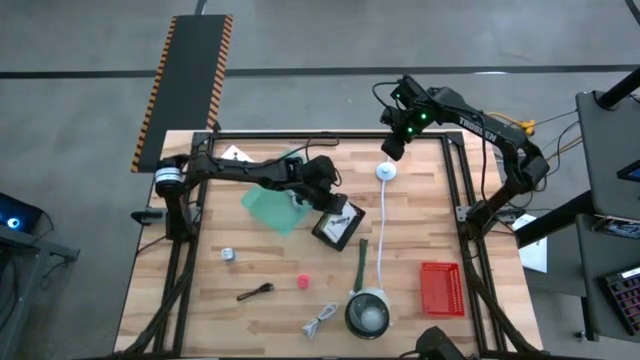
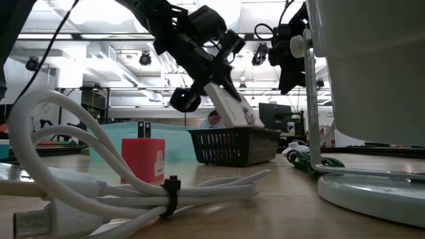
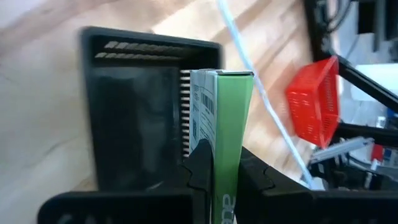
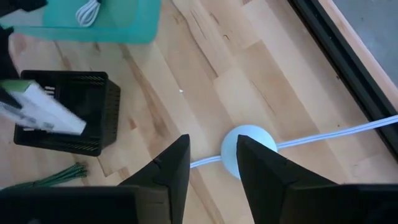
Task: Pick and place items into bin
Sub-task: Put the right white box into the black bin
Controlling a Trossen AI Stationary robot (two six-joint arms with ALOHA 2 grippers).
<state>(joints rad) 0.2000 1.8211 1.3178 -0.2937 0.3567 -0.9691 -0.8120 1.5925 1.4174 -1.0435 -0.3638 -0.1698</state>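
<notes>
My left gripper (image 1: pixel 333 203) is shut on a flat green-and-white pack (image 3: pixel 224 118), which slants down over the black bin (image 1: pixel 338 230). In the low view the pack (image 2: pixel 232 105) hangs just above the bin's rim (image 2: pixel 232 135). My right gripper (image 4: pixel 211 163) waits open above the cord's round puck (image 4: pixel 249 148) at the far side of the table. A small metal piece (image 1: pixel 228 254), a brown spoon (image 1: pixel 255 292), a pink block (image 1: pixel 303 282), a coiled cable (image 1: pixel 320 320) and a dark green stick (image 1: pixel 360 262) lie on the wood. My left gripper pinches the pack between its two fingers, one on the white printed face (image 3: pixel 204 146), the other on the opposite face (image 3: pixel 239 155), at the pack's upper end. The fingers slant down from the table's left. The pack sticks out ahead of them, tilted and lifted clear.
A teal bin (image 1: pixel 270 210) with a cable in it sits left of the black bin. A red basket (image 1: pixel 441 288) stands near right, and a grey lamp (image 1: pixel 367 313) sits near the front edge. The long white cord (image 1: pixel 384 230) runs between them.
</notes>
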